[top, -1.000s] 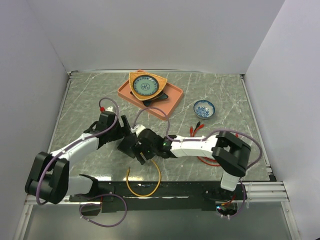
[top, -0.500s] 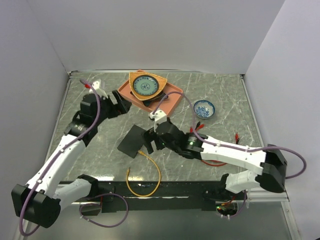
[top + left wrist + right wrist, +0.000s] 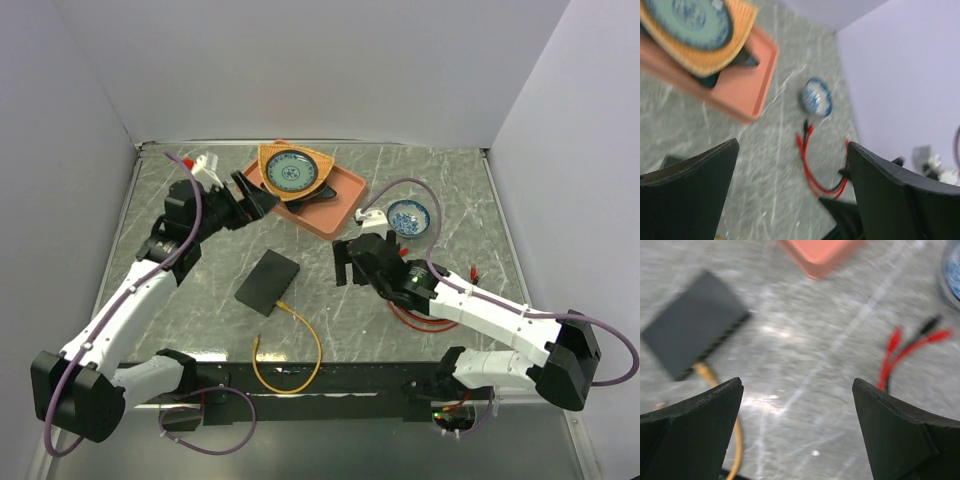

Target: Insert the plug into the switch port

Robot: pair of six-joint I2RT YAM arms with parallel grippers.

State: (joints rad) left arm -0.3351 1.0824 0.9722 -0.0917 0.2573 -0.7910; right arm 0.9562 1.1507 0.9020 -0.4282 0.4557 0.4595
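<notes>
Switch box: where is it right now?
In the top view the switch box lies flat left of centre, nearer than the orange tray, the yellow cable meeting its near edge.

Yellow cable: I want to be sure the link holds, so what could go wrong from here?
1. The cable loops from the switch across the table between both arms. An arm sweeping low could snag it and pull the plug out.
2. The plug is blurred at the switch's edge, so full seating cannot be confirmed.
3. Red leads lie near the right gripper, whose jaws stand open. They could catch.
</notes>
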